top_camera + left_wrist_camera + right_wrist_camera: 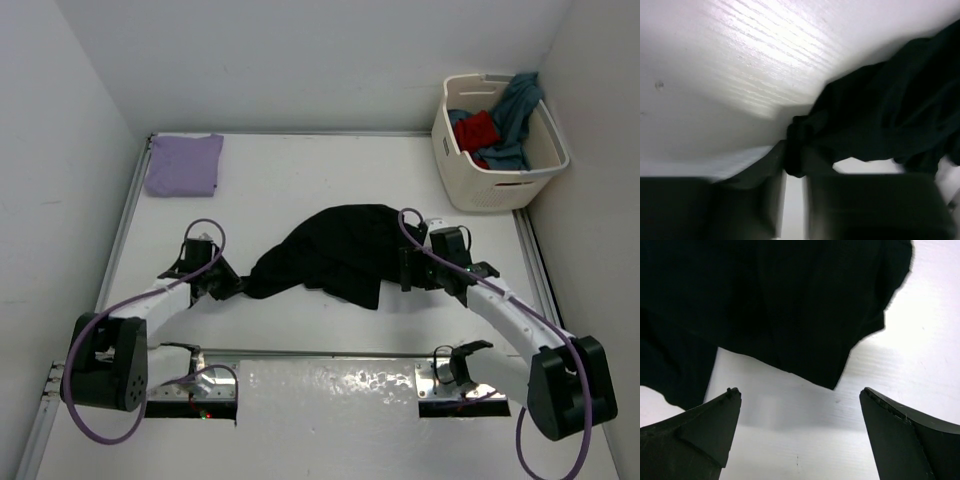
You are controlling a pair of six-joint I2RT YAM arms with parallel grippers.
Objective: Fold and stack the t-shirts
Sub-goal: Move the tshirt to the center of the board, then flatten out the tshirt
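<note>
Left claw (pixel 795 176) is pinched nearly closed on a bunched edge of the crumpled black cloth t-shirt (pixel 340 250), at its 9 o'clock end, mid-table. Right claw (pixel 800 392) gapes wide and empty, just short of the hem at 3 o'clock. A folded lavender cloth t-shirt (pixel 183 163) lies at 10 o'clock. The cream plastic laundry basket (pixel 500 192) at 2 o'clock holds a red cloth t-shirt (pixel 477 130) and a teal cloth t-shirt (pixel 517 108).

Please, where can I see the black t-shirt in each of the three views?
Top external: the black t-shirt lies across the middle of the table.
Left wrist: the black t-shirt fills the right side.
Right wrist: the black t-shirt covers the top and left.
Shared landmark: the white table under it.
</note>
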